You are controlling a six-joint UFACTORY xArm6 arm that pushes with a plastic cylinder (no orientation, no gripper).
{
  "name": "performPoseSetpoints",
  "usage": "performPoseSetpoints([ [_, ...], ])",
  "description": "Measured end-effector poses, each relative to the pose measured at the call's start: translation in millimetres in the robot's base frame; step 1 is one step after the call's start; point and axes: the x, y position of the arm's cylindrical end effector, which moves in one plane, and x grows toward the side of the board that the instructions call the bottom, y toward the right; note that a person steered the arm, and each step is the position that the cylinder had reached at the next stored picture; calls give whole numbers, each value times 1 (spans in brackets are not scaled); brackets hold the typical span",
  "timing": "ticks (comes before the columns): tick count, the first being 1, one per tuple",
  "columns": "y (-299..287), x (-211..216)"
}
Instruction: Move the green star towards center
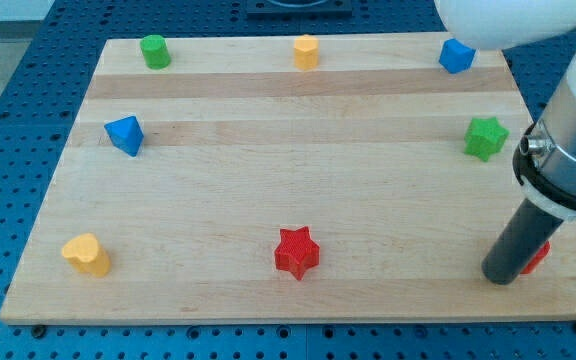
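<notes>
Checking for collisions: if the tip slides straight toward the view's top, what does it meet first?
Probably the green star, roughly in line above my tip; it might only graze. The red block sits off to the view's right.

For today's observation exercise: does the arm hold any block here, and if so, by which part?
Nothing is held. My tip is a bare rod end on the wooden board, beside a partly hidden red block, well below the green star-shaped block.
</notes>
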Motion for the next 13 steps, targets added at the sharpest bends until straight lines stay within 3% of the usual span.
performPoseSetpoints([
  [2,-11,-9],
  [4,-33,-111],
  [6,29,-123],
  [7,58,-150],
  [9,53,-202],
  [11,12,-199],
  [13,20,-175],
])
